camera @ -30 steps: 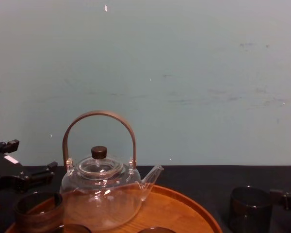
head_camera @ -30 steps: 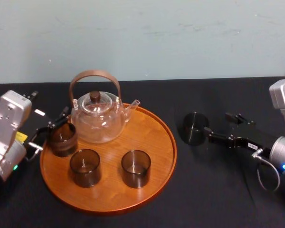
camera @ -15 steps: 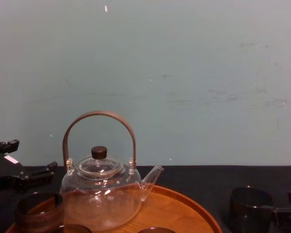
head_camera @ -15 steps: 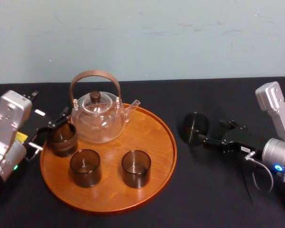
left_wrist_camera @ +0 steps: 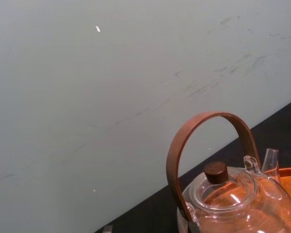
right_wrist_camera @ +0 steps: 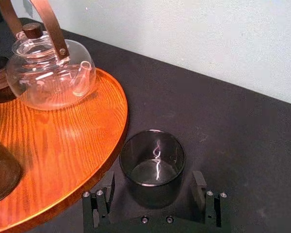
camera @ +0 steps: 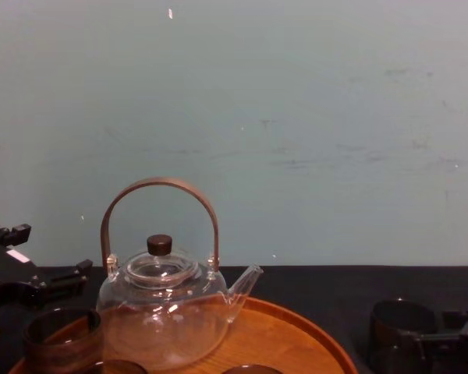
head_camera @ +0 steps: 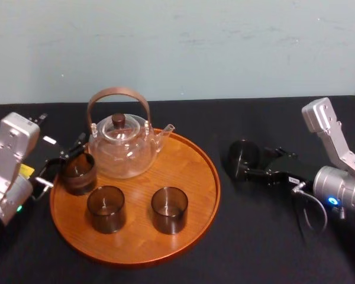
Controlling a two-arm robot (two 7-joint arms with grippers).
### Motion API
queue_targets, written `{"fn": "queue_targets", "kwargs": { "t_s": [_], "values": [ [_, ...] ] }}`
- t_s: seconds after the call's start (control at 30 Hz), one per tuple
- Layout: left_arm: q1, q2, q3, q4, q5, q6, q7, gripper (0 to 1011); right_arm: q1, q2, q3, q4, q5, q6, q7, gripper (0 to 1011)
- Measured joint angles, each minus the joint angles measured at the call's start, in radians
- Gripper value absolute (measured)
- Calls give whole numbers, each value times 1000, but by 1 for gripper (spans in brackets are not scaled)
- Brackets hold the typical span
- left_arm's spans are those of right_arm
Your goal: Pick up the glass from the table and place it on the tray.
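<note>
A dark smoked glass point(head_camera: 241, 157) point(right_wrist_camera: 153, 165) point(camera: 400, 321) stands upright on the black table point(head_camera: 266, 236), just right of the round wooden tray point(head_camera: 208, 192) point(right_wrist_camera: 63, 141). My right gripper point(head_camera: 255, 162) point(right_wrist_camera: 154, 178) is open and low over the table. Its fingers point(right_wrist_camera: 101, 204) stand one on each side of the glass with a small gap on both sides. My left gripper point(head_camera: 65, 161) rests open at the tray's left edge, beside the leftmost glass on the tray point(head_camera: 78, 173).
On the tray stand a glass teapot point(head_camera: 121, 148) point(left_wrist_camera: 233, 194) point(camera: 164, 319) with a brown handle and three dark glasses point(head_camera: 168, 209). The tray's rim lies close to the left of the table glass. A pale wall rises behind the table.
My right arm has moved left toward the glass, so its fingers now stand on both sides of it. The glass and my left arm have stayed put.
</note>
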Motion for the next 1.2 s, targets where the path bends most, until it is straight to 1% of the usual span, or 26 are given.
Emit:
{"fn": "queue_targets", "kwargs": {
  "t_s": [0.17,0.57,0.83,1.1,1.2],
  "values": [
    [0,0,0,0,0,0,0,1001,22,-23,-7,29,-18,-2,-1,1002],
    [0,0,0,0,0,0,0,1002,57,-54,-19,68,-52,-9,9,1002],
    [0,0,0,0,0,0,0,1002,72,-69,-19,90,-68,-9,6,1002],
    [0,0,0,0,0,0,0,1001,87,-90,-19,114,-101,-12,-12,1002],
    [0,0,0,0,0,0,0,1002,87,-90,-19,114,-101,-12,-12,1002]
  ]
}}
